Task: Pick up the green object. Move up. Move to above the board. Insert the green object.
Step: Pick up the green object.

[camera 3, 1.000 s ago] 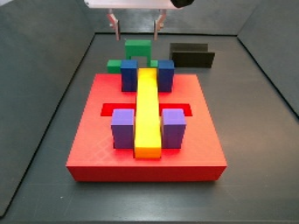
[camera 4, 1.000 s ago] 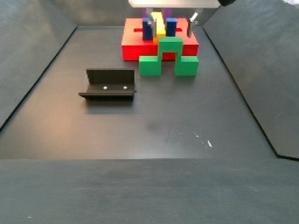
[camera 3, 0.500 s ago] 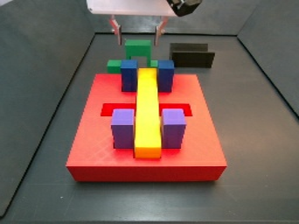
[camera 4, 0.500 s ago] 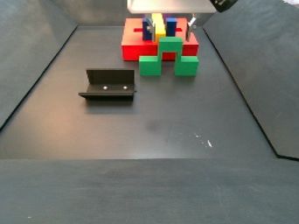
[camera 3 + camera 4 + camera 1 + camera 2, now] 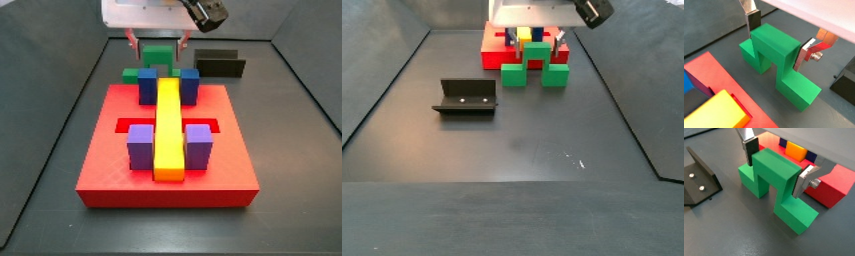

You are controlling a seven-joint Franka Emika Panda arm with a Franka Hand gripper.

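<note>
The green object (image 5: 158, 56) is an arch-shaped piece standing on the grey floor just behind the red board (image 5: 107, 165); it also shows in a side view (image 5: 537, 57). My gripper (image 5: 158, 44) is lowered over it. In both wrist views the gripper (image 5: 776, 50) (image 5: 774, 178) straddles the raised top of the green object (image 5: 774, 45) (image 5: 774, 170), one silver finger (image 5: 753, 22) on one side and one (image 5: 804, 54) close on the other. The jaws look open.
The red board carries a long yellow bar (image 5: 168, 125), two blue blocks (image 5: 190, 79) and two purple blocks (image 5: 140, 147). The dark fixture (image 5: 221, 63) (image 5: 465, 97) stands on the floor beside the green object. Grey walls enclose the floor.
My gripper has come down from above the green object until its fingers are on either side of the object's top. The green object has not moved.
</note>
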